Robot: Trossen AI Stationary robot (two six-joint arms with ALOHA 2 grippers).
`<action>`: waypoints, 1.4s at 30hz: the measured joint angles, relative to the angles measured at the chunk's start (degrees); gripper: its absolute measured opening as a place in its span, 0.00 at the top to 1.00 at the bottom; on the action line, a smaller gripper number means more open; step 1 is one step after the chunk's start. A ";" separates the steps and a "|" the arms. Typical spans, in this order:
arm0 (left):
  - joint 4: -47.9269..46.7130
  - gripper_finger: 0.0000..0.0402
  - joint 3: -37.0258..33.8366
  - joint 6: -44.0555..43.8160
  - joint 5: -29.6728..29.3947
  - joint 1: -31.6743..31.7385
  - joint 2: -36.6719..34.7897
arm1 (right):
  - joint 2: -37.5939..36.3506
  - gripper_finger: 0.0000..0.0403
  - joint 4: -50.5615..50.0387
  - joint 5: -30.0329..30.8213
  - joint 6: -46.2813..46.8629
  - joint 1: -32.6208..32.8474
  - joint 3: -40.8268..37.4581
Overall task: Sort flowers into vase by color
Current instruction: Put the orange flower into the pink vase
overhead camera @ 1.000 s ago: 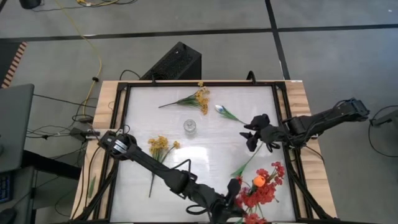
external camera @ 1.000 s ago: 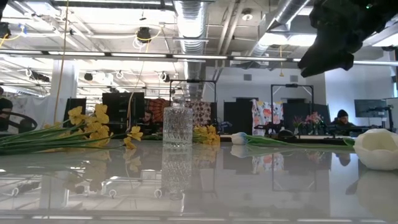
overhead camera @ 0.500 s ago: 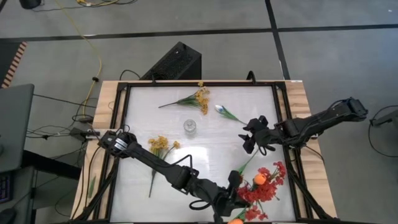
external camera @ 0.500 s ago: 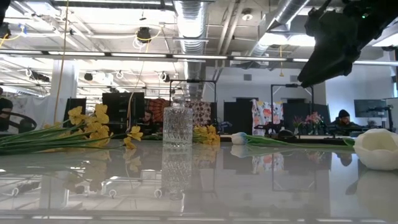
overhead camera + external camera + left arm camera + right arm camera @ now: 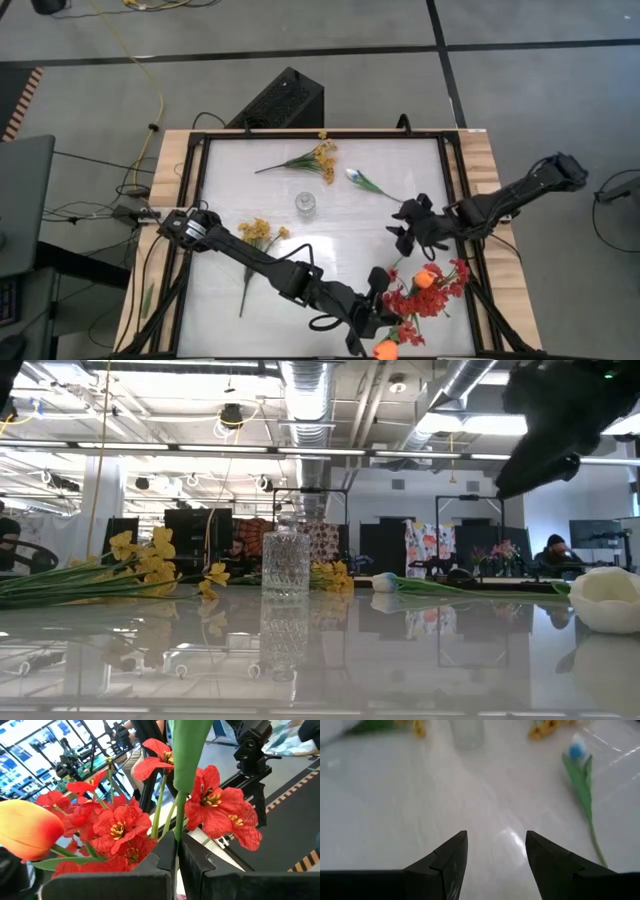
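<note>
The left claw (image 5: 385,322) is raised well above the near right part of the white tabletop (image 5: 330,215), clenched on the green stems of the red blossom spray (image 5: 425,300); in its wrist view the dark fingers (image 5: 165,857) pinch those stems with the red blooms fanned just beyond them and an orange tulip bud (image 5: 27,830) close beside. Seen from above, one orange bud (image 5: 427,279) lies among the red blooms and another (image 5: 385,349) sits at the tabletop's near edge by the claw. Further left, a yellow blossom spray (image 5: 258,235) lies flat, well apart from both claws, and a second yellow spray (image 5: 318,156) lies near the far edge. The clear cut-glass vase (image 5: 305,205) stands upright mid-tabletop, holding no flowers. A white tulip bud (image 5: 352,175) with its stem lies just right of the vase. The right claw (image 5: 405,230) hovers released above the tabletop, near that tulip's stem end and just beyond the red spray. No readable writing shows
</note>
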 joint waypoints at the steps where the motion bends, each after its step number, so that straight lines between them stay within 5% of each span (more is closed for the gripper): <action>1: 0.01 1.00 0.00 0.05 0.01 -0.06 0.00 | 0.00 0.44 -1.51 -0.06 0.37 0.71 0.00; 11: 2.27 1.00 -0.02 -2.02 5.00 -0.09 0.00 | 0.00 0.44 -20.61 -2.57 17.40 6.20 -0.02; 16: 3.99 1.00 -0.02 -2.38 6.21 -0.10 0.00 | 0.00 0.44 -20.11 -5.41 21.68 10.89 -0.02; 26: 5.15 1.00 -0.85 -0.98 4.00 0.50 0.00 | 0.04 0.44 -17.39 -1.11 33.70 21.25 -0.02; 42: 4.87 1.00 -1.49 -0.11 1.54 1.27 0.02 | 0.07 0.44 -15.40 -1.26 35.47 30.25 -0.02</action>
